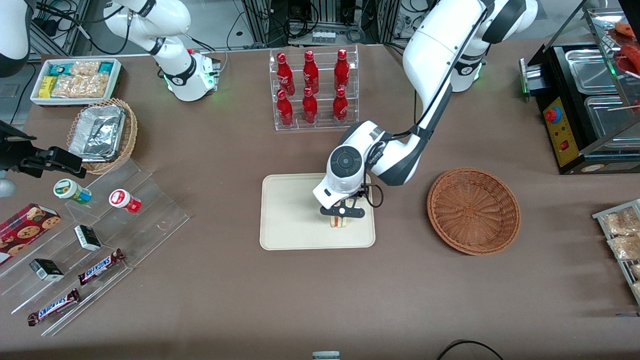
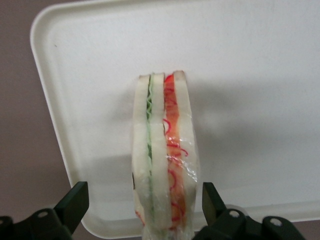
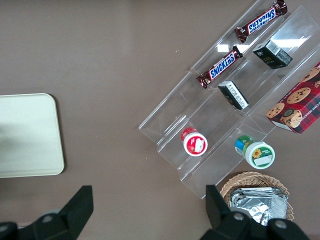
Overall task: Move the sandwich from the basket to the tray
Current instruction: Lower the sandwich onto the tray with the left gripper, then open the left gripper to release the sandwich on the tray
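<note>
Your end effector [image 1: 342, 214] hangs low over the tray [image 1: 285, 220], near the frame's centre, its fingers [image 2: 75, 202] spread wide with one on each side of the sandwich [image 2: 162, 160], neither clearly touching it. The sandwich stands on edge on the tray. On the brown surface [image 1: 320, 300], the basket [image 1: 473, 210] sits at centre right.
</note>
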